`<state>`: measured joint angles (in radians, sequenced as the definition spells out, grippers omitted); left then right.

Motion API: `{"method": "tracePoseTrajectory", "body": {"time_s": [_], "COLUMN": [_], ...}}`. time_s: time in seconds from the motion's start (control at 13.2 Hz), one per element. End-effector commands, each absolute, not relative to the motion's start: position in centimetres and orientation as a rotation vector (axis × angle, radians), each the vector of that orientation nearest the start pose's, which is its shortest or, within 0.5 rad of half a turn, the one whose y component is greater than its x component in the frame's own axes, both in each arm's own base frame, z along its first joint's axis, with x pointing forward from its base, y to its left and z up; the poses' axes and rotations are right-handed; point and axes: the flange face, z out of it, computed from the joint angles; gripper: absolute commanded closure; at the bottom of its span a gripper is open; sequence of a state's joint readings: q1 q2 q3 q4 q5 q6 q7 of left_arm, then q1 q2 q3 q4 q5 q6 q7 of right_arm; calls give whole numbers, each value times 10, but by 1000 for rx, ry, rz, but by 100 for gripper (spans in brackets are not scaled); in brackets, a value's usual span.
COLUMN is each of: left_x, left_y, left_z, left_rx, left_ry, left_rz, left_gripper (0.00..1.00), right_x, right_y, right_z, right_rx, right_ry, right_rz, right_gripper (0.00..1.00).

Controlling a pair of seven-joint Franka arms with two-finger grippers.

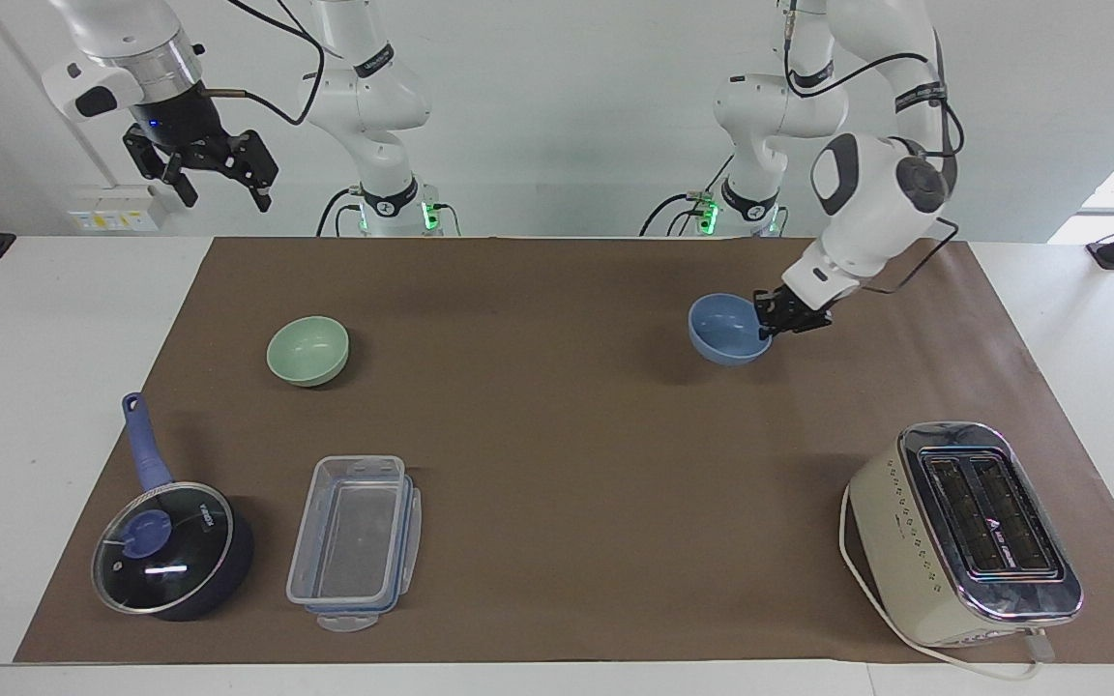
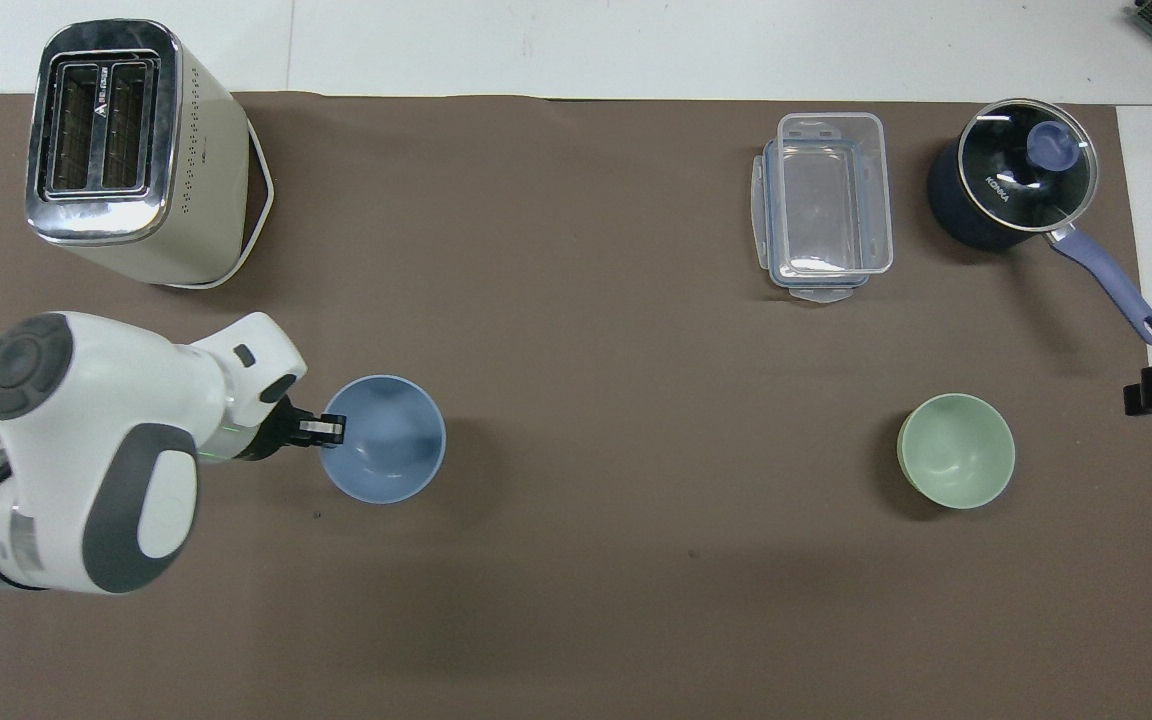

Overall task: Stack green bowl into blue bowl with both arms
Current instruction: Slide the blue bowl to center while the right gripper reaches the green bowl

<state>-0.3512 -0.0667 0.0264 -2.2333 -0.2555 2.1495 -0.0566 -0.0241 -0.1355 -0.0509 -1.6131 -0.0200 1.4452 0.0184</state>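
Note:
The blue bowl (image 1: 726,329) hangs a little above the brown mat, gripped at its rim by my left gripper (image 1: 768,327), which is shut on it. The bowl is over the mat between the middle and the left arm's end; it also shows in the overhead view (image 2: 386,438) with the left gripper (image 2: 334,430) at its rim. The green bowl (image 1: 307,350) stands upright on the mat toward the right arm's end, also seen in the overhead view (image 2: 956,450). My right gripper (image 1: 219,184) waits open and empty, high over the table's edge at the right arm's end.
A dark saucepan (image 1: 173,549) with a glass lid and blue handle and a clear plastic container (image 1: 356,541) lie farther from the robots than the green bowl. A cream toaster (image 1: 963,532) stands at the left arm's end, farther from the robots than the blue bowl.

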Motion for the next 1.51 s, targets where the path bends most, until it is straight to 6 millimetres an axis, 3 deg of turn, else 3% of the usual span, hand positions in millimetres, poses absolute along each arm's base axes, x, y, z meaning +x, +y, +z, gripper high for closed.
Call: {"method": "tracePoseTrajectory", "body": {"time_s": [0.0, 0.15, 0.38, 0.61, 0.83, 1.06, 1.13, 1.21, 1.29, 1.36, 1.44], "left_x": [466, 452, 440, 436, 436, 440, 445, 447, 455, 462, 472], "left_y": [-230, -275, -317, -326, -329, -328, -327, -326, -320, -312, -296], "left_z": [389, 374, 352, 337, 326, 328, 334, 346, 364, 377, 402], "left_rx": [-3350, -3351, -3353, -3337, -3326, -3326, -3331, -3337, -3339, -3331, -3336], "left_ry": [101, 80, 12, -19, -16, -14, -17, -14, -26, -26, 13], "left_rz": [59, 27, -5, 33, 54, 54, 48, 49, 67, 84, 59], "left_gripper": [100, 100, 100, 100, 100, 46, 32, 24, 5, 0, 0], "right_x": [491, 491, 494, 503, 507, 504, 500, 496, 492, 492, 495], "right_y": [-44, -47, -58, -60, -67, -70, -71, -83, -91, -97, -101], "right_z": [664, 659, 630, 592, 539, 492, 468, 445, 416, 401, 384], "right_rx": [-3153, -3147, -3139, -3143, -3140, -3136, -3135, -3134, -3134, -3136, -3133], "right_ry": [182, 180, 168, 53, -63, -116, -153, -173, -215, -210, -223], "right_rz": [28, 44, 83, 56, 64, 78, 68, 49, 30, 16, 42], "right_gripper": [0, 0, 0, 0, 0, 0, 0, 0, 0, 0, 0]}}
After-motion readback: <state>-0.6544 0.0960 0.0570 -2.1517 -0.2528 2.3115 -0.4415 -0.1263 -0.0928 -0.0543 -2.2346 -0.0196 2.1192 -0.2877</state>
